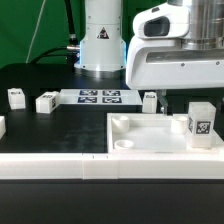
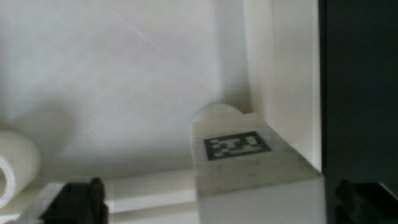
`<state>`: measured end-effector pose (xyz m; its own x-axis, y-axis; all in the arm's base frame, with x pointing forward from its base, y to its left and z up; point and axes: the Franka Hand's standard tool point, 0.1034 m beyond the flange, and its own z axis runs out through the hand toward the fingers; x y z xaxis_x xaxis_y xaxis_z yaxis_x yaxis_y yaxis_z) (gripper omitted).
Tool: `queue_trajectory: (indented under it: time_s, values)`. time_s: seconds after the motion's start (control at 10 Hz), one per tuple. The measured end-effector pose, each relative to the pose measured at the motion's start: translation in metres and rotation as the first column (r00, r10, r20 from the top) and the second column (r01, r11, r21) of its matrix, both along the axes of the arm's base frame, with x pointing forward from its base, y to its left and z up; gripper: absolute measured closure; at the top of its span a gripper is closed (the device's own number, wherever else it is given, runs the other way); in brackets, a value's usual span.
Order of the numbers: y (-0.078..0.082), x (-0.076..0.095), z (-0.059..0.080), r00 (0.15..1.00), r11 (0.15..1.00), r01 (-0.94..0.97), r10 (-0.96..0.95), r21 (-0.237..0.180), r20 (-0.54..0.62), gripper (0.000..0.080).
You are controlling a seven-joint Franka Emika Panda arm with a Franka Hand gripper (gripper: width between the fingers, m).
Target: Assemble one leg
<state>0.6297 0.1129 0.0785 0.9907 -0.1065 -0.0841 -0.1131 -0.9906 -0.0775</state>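
Observation:
A leg (image 1: pixel 199 122), a small white post with a square tag, stands upright at the exterior view's right end of the large white tray-like piece (image 1: pixel 150 140). My gripper (image 1: pixel 180 97) hangs just above and behind it. In the wrist view the leg (image 2: pixel 240 150) sits against the tray's wall near a corner. My gripper (image 2: pixel 222 205) is open. Its dark fingertips (image 2: pixel 80 200) stand wide apart on either side of the leg and do not touch it.
Three more white legs lie on the black table: two at the exterior view's left (image 1: pixel 16 97) (image 1: pixel 47 102), one behind the tray (image 1: pixel 149 101). The marker board (image 1: pixel 100 97) lies in front of the robot base (image 1: pixel 103 40). A round hole (image 2: pixel 15 165) shows in the tray.

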Motion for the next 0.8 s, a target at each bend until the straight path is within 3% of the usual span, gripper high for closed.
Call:
queue_trajectory:
  time_s: [0.2, 0.5, 0.8]
  values:
    - [-0.0019, -0.0009, -0.0017, 0.996, 0.996, -0.094, 0.094, 0.007, 0.009, 0.0150]
    - [-0.0017, -0.0010, -0.0018, 0.996, 0.996, -0.093, 0.093, 0.007, 0.009, 0.0509]
    - [-0.0013, -0.0010, -0.0019, 1.000, 1.000, -0.027, 0.027, 0.003, 0.003, 0.0508]
